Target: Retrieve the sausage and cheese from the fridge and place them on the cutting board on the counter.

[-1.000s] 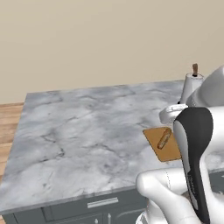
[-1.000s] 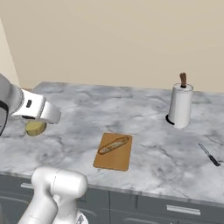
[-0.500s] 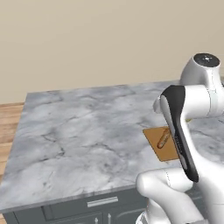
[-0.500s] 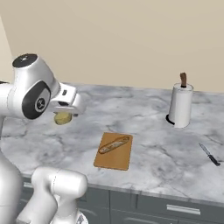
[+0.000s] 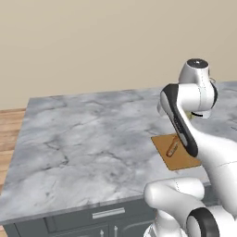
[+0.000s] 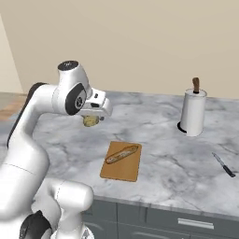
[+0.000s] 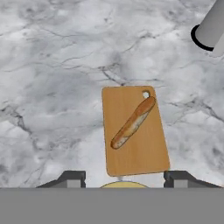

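The tan cutting board [image 6: 122, 161] lies on the marble counter [image 6: 168, 149], with the long reddish-brown sausage [image 6: 122, 154] resting diagonally on it. My gripper [image 6: 93, 116] hangs above the counter, just left of and behind the board, shut on the pale yellow cheese [image 6: 90, 122]. The hand view looks down on the board [image 7: 140, 153] and the sausage [image 7: 132, 123]; the top of the cheese [image 7: 124, 185] shows between my two fingertips [image 7: 72, 177] at the bottom. From the left base view, the board [image 5: 178, 159] and sausage [image 5: 172, 147] lie partly behind my arm.
A white paper towel roll [image 6: 193, 113] on a dark base stands at the back right of the counter. A knife [image 6: 222, 165] lies near the right edge. Wooden floor [image 5: 9, 125] shows beyond the counter's left end.
The arm has swung from the left side toward the cutting board, carrying the cheese over the counter. The board and sausage have stayed where they were.
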{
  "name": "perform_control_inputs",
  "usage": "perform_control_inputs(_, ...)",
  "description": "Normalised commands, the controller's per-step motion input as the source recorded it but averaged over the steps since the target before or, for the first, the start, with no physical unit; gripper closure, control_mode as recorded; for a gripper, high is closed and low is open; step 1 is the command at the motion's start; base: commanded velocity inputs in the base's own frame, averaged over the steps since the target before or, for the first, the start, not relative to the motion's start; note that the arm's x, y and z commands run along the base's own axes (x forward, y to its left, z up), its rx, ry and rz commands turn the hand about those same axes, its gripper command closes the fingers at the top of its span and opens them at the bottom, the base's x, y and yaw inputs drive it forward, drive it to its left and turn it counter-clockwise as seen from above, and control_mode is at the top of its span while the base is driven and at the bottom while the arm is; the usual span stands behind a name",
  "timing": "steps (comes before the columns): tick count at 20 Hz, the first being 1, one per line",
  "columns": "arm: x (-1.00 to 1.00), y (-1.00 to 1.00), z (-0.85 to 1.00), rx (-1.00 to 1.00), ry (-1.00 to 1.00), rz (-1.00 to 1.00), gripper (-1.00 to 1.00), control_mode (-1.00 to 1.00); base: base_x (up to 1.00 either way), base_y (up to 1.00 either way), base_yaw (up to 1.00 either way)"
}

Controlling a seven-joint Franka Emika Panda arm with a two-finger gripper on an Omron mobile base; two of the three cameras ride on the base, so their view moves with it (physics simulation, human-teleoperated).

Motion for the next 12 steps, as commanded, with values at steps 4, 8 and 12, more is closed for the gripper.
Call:
perform_control_inputs(4, 0.81, -0.04, -0.7, 0.0, 0.0, 0.0, 1.0, -1.0, 0.0, 0.0, 0.0)
perform_control_inputs(8, 0.67, -0.11, -0.69, 0.0, 0.01, 0.0, 1.0, -1.0, 0.0, 0.0, 0.0)
perform_control_inputs(12, 0.61, -0.25, -0.55, 0.0, 0.06, 0.0, 1.0, -1.0, 0.0, 0.0, 0.0)
